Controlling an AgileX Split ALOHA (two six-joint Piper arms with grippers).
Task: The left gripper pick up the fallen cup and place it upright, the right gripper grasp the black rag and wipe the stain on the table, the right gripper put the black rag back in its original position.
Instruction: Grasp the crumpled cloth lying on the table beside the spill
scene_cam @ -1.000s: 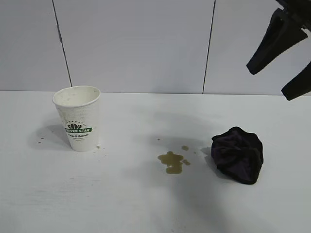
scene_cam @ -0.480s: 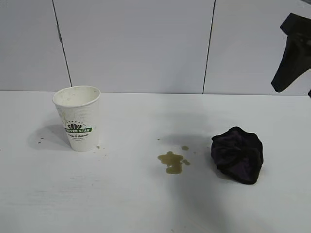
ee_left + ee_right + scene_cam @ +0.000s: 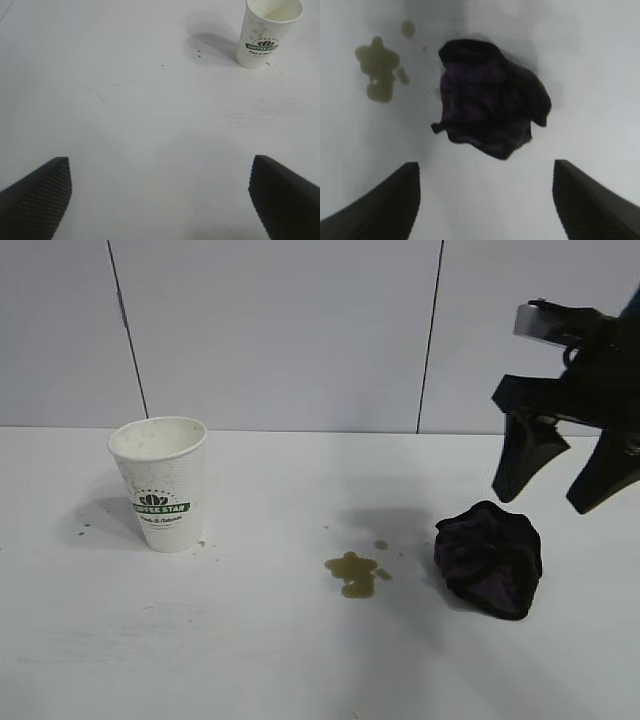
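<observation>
Right gripper (image 3: 552, 498) hangs spread above the black rag (image 3: 488, 558); nothing held.
The cup (image 3: 161, 483) stands upright near the table's (image 3: 250, 640) left edge; the stain (image 3: 353, 573) lies mid-table, just beside the rag toward the cup; the rag sits near the right edge; the left gripper (image 3: 160, 197), fingers wide apart and empty, is over bare table, well apart from the cup.

Cup (image 3: 160, 483): stood upright at table's (image 3: 250, 660) left.
Stain (image 3: 353, 573): lay between cup and black rag (image 3: 489, 558).
Right gripper (image 3: 560, 480): hung above rag.
</observation>
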